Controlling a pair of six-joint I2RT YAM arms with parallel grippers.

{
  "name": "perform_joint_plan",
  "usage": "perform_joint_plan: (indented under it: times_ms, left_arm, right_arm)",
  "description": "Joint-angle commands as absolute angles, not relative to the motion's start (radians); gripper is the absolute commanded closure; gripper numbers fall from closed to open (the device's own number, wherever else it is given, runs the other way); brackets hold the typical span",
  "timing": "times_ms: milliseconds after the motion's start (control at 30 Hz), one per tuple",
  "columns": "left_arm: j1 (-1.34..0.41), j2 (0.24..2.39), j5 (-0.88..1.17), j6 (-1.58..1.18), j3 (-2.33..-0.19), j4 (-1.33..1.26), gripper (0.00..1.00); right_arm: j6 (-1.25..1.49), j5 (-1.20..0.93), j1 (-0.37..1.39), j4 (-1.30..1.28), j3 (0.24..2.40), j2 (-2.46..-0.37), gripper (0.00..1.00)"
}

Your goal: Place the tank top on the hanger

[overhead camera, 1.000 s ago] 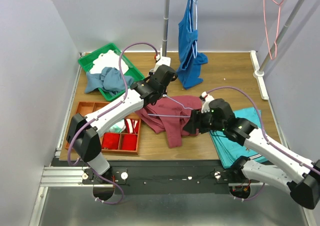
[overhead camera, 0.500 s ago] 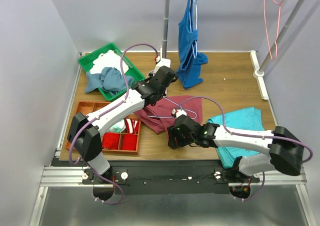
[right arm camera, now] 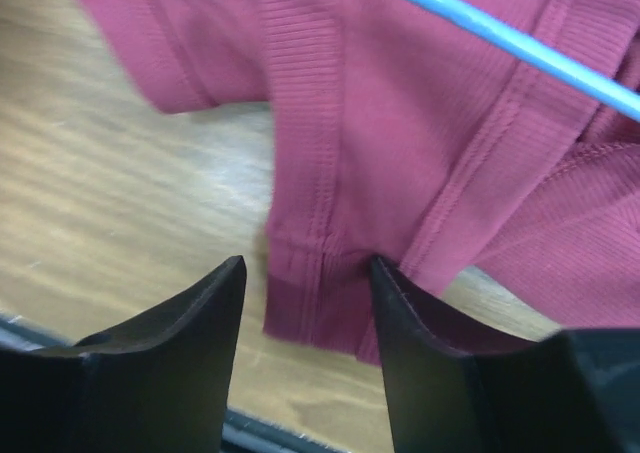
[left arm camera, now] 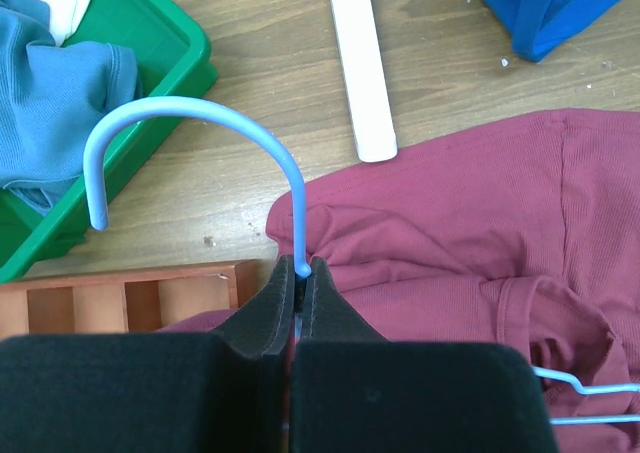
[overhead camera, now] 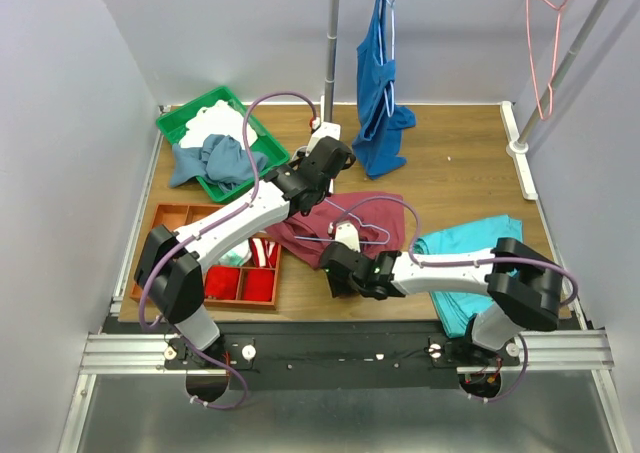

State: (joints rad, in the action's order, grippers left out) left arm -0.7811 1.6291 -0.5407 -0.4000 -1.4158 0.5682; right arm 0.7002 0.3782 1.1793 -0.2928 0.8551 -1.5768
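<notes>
The maroon tank top (overhead camera: 345, 223) lies crumpled on the wooden table, mid-centre. The pale blue wire hanger (overhead camera: 365, 225) lies across it. My left gripper (overhead camera: 322, 171) is shut on the hanger's neck just below the hook (left arm camera: 200, 113), at the top's far-left edge (left arm camera: 480, 203). My right gripper (overhead camera: 338, 273) is open at the top's near edge. In the right wrist view its jaws (right arm camera: 308, 265) straddle a hem corner of the tank top (right arm camera: 310, 308) just above the table. One hanger wire (right arm camera: 500, 35) crosses the cloth beyond.
A green tray (overhead camera: 178, 123) with blue-grey and white cloths sits back left. A wooden compartment box (overhead camera: 170, 218) is at front left. Turquoise trousers (overhead camera: 480, 248) lie at the right. A royal-blue tank top (overhead camera: 378, 93) and a salmon-pink hanger (overhead camera: 545, 53) hang on rack poles behind.
My right arm has swung left and toward the near edge, from the tank top's right side to its near hem. The left gripper has kept hold of the hanger, barely moving.
</notes>
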Motion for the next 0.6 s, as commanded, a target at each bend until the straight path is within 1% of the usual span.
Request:
perform_joint_plan:
  times_ms: [0,100,267,367,567]
  left_arm:
    - [-0.776,1.592,-0.555,-0.380,-1.405,0.549,1.00]
    - [-0.773,1.582,-0.554,-0.377,-1.404,0.549,1.00]
    - [-0.770,1.568,-0.548,-0.376,-1.401,0.554,1.00]
    - [-0.770,1.562,-0.540,-0.377,-1.393,0.551,1.00]
    - [-0.770,1.551,-0.529,-0.380,-1.384,0.551,1.00]
  right_arm:
    - [0.784,0.514,1.190,-0.367,0.871,-1.611,0.48]
    - [0.810,0.558,1.189,-0.396,0.850,-1.551,0.56]
    - [0.821,0.580,1.189,-0.410,0.815,-1.434,0.62]
    - [0.815,0.565,1.187,-0.387,0.787,-1.396,0.68]
    - [0.815,0.508,1.187,-0.336,0.752,-1.402,0.68]
